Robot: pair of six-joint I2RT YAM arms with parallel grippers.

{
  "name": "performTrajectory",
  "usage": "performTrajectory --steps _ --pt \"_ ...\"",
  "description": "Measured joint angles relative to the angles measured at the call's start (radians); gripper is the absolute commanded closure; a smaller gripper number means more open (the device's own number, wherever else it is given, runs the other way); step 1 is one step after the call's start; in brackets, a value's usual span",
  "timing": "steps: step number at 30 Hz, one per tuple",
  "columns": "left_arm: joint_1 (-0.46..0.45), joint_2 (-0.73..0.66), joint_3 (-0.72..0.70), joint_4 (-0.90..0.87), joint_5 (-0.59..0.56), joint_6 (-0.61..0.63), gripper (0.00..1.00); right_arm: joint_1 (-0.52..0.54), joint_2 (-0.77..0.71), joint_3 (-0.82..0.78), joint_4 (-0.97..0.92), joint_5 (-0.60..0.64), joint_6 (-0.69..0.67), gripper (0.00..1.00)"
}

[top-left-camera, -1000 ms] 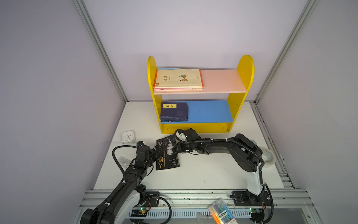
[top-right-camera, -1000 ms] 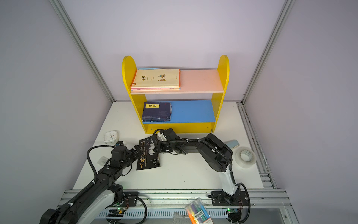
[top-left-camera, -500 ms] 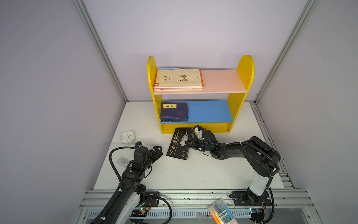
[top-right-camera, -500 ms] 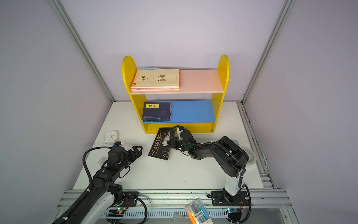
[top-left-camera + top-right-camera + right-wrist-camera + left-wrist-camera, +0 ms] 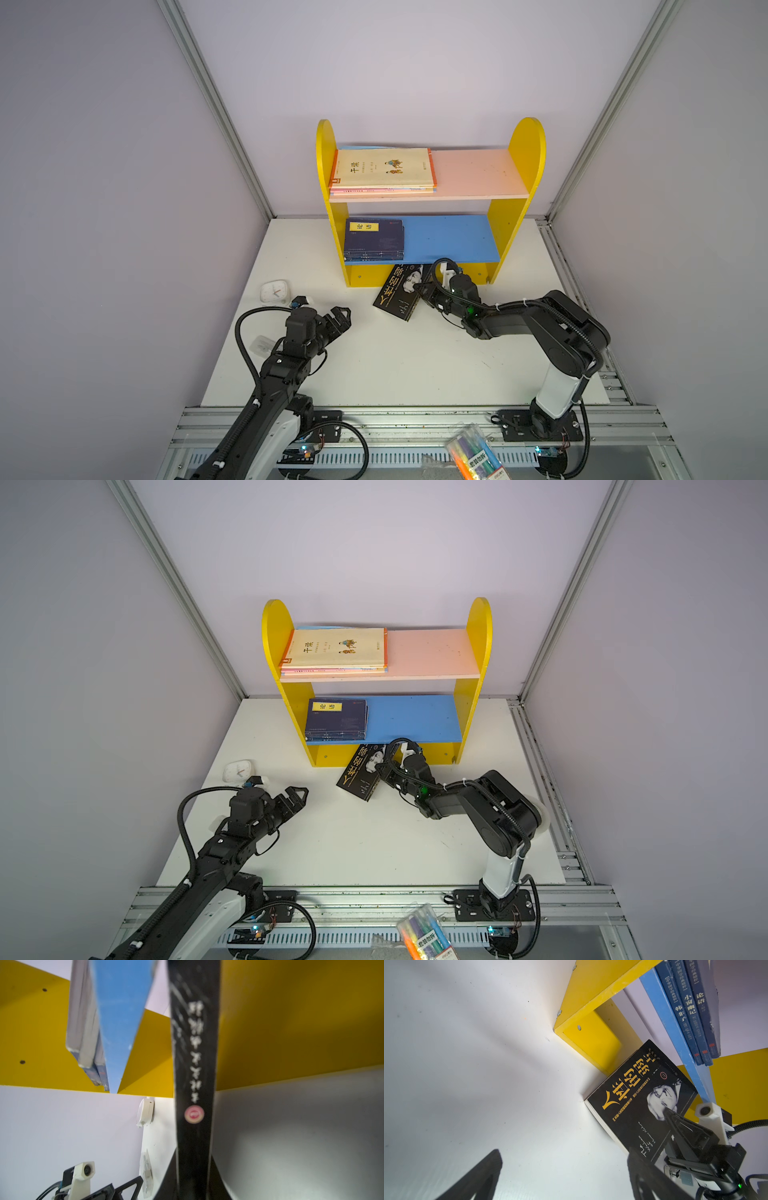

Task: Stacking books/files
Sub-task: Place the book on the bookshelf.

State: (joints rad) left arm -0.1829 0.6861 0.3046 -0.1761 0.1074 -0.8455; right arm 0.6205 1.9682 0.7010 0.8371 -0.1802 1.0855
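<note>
My right gripper (image 5: 419, 289) is shut on a black book with gold lettering (image 5: 398, 293), holding it by the spine (image 5: 194, 1064). The book hangs tilted at the foot of the yellow shelf unit (image 5: 515, 174), its far end under the blue shelf's (image 5: 453, 239) front edge. A stack of cream-covered books (image 5: 382, 172) lies at the left of the pink top shelf (image 5: 473, 172). A navy stack with a yellow label (image 5: 374, 240) lies on the blue shelf. My left gripper (image 5: 338, 318) stands open and empty over the table, left of the black book (image 5: 639, 1105).
A small white clock (image 5: 273, 291) stands on the table left of the shelf unit, and a clear packet (image 5: 262, 345) lies beside my left arm. A tape roll (image 5: 542, 812) shows behind my right arm. A pack of markers (image 5: 473, 455) lies on the front rail.
My right gripper has carried the black book back and to the right, up to the foot of the shelf unit. My left arm has barely moved, still open.
</note>
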Motion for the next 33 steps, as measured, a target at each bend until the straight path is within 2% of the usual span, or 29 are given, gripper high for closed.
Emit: performTrajectory --steps 18,31,33 --pt "0.0 -0.002 0.01 -0.018 0.0 0.0 0.03 -0.034 0.085 -0.071 0.169 0.213 0.105 0.97" --pt "0.0 0.036 0.016 -0.03 0.007 0.023 0.03 -0.027 0.166 -0.004 0.201 0.356 0.153 0.9" --pt "0.0 0.043 0.016 -0.027 0.012 0.027 0.03 -0.018 0.17 0.008 0.194 0.385 0.161 0.85"
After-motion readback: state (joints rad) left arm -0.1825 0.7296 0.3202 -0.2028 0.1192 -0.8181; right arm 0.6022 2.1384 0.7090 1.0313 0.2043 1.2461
